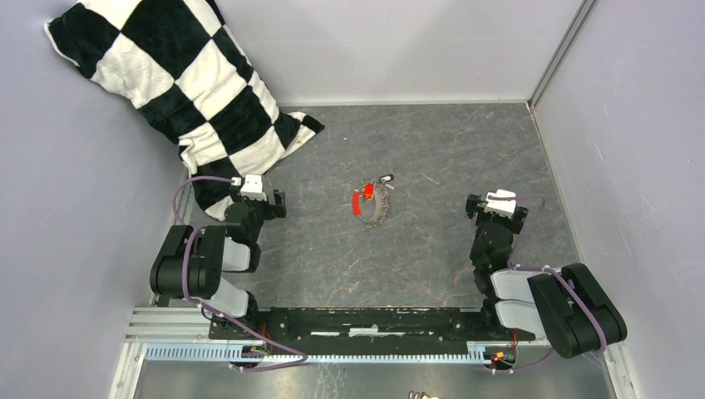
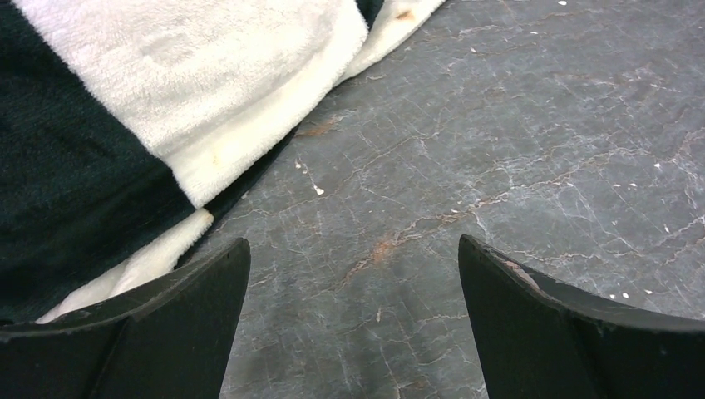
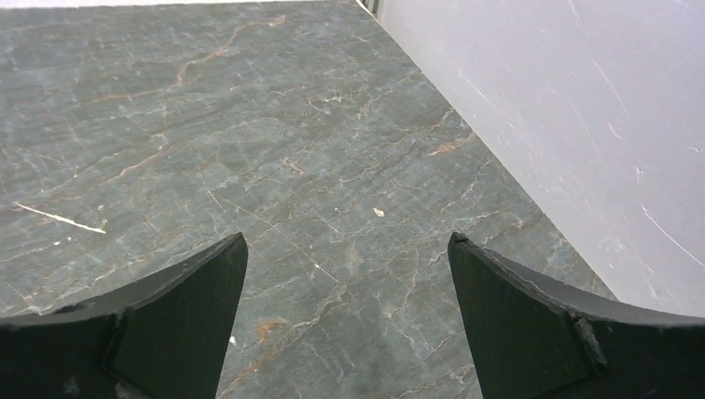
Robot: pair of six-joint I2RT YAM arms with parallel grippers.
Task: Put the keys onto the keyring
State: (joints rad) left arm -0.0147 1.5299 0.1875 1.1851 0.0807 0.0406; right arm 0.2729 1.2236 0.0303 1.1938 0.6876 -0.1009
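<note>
Top external view shows the keys (image 1: 369,190) and the keyring (image 1: 358,204) in one small heap at the middle of the counter (image 1: 441,141), touching, too small to tell whether any key is threaded. My left end effector (image 2: 353,274) and right end effector (image 3: 347,266) stand wide open and empty, well apart from the heap, the left beside a checkered pillow (image 1: 166,75). I judge nothing is begun: next I must reach inward, steady the ring and pick one key.
</note>
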